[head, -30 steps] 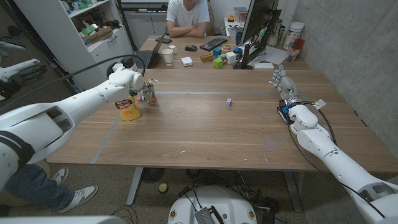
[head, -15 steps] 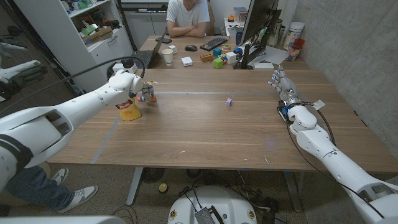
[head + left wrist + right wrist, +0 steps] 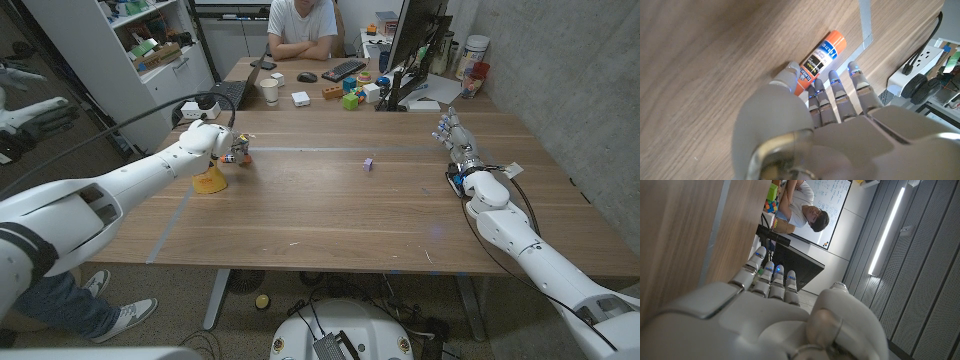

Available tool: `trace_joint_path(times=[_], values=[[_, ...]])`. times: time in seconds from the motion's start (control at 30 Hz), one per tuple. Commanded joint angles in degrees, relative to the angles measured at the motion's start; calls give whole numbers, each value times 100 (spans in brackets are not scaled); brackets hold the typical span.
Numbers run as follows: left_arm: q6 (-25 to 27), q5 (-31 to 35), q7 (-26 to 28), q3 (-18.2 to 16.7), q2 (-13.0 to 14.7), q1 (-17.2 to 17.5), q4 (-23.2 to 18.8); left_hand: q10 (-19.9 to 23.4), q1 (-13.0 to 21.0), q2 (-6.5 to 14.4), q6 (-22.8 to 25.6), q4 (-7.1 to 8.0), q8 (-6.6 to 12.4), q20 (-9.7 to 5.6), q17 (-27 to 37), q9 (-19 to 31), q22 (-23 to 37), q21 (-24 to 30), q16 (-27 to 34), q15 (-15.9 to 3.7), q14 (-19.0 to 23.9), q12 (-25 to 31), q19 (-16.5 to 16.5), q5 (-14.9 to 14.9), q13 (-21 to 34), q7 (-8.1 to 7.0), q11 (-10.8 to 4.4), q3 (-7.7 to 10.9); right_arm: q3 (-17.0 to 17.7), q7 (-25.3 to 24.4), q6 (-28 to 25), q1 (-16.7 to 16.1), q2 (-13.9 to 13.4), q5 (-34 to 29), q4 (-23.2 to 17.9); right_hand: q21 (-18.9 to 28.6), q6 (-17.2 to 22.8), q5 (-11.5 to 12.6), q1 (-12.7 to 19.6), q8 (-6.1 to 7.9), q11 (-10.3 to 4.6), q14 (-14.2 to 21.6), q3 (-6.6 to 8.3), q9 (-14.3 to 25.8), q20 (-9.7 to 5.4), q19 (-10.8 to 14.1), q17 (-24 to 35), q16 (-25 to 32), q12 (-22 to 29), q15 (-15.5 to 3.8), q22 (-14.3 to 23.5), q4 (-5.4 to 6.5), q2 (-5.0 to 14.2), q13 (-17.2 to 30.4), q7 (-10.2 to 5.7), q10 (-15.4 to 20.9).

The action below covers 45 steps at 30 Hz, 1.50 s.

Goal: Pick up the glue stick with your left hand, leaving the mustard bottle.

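- Left wrist view: the glue stick (image 3: 816, 61) lies flat on the tabletop (image 3: 715, 60), its orange cap pointing to the upper right of the frame.
- The left hand (image 3: 830, 107) is open, with one fingertip touching the stick.
- The mustard bottle (image 3: 208, 180) sits left of center in the head view.
- The right hand (image 3: 455, 136) is far off and holds nothing.

Glue stick (image 3: 816, 61), left wrist view: an orange-capped white tube bearing a black label panel with small white lettering. The brand word on the panel appears to read "Elmer's", though the print is too small to confirm; the finer lines beneath it are illegible. Mustard bottle (image 3: 209, 180), head view: yellow, its label too small to read. Whiteboard (image 3: 836, 210), right wrist view: faint handwriting, not legible.
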Motion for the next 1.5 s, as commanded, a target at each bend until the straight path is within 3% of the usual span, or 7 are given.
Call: trace_joint_path(times=[0.03,0.33,0.4,0.6,0.73,0.9,1.5], values=[[333,-8,820,-75,-109,207,-6,363,186,-19,300,9,67,-209,-16,4,19,184,145,-152,404,76,445,34,-67,36,-43,-82,1,74,53,104,20,-3,164,11,46,-8,-23,-19,4,58,-20,31,19,49,12,14,1,-7,14,8,-25,30,-11,41],[520,-106,982,-124,-80,336,-144,1055,267,-38,908,60,182,-447,-90,-9,-1,423,262,-393,1171,165,1013,44,-222,7,-148,-155,-16,114,137,183,54,-28,268,12,52,-8,-25,-19,10,67,-23,31,24,55,13,14,2,-3,14,4,-29,31,-14,49],[623,-178,1202,-208,-80,445,-204,1379,276,-18,1193,75,241,-559,-99,-12,-7,546,277,-502,1463,218,1305,50,-285,-11,-213,-142,-21,94,167,193,59,-60,284,11,53,-7,-27,-20,-7,71,-24,31,28,54,14,15,4,-8,14,4,-30,31,-13,55],[792,-395,1462,-325,-164,555,-201,2323,312,-8,2176,71,412,-914,-138,-17,-37,1022,343,-886,2773,304,2390,57,-493,16,-120,-41,-6,62,214,181,56,-79,297,13,75,-7,-30,-13,-16,88,-28,32,29,62,15,19,6,-7,14,2,-33,32,-17,66],[849,-484,1647,-341,-209,605,-202,2979,607,94,2882,-15,580,-1011,-98,9,-51,1249,405,-1020,3441,480,2854,71,-462,68,-150,109,19,22,228,146,43,-80,284,15,78,-6,-33,-13,-15,88,-30,32,32,69,17,18,8,-9,14,0,-34,32,-17,74],[946,-533,1754,-308,-265,609,-180,3454,869,130,3371,-24,729,-1036,-84,48,-43,1389,487,-1050,3860,672,3060,60,-323,43,-173,127,25,50,234,147,55,-49,326,15,80,-5,-34,-15,-16,93,-32,32,32,73,18,19,8,-11,15,-2,-38,33,-25,80],[1276,-603,1620,-308,-96,652,-560,3507,864,146,3467,42,746,-994,-52,66,-41,1415,442,-1016,3928,700,2997,45,-200,11,-208,77,-6,101,234,197,64,-52,277,12,94,-1,-38,-14,-9,96,-37,34,32,74,23,15,1,-13,15,-8,-39,36,-8,73]])
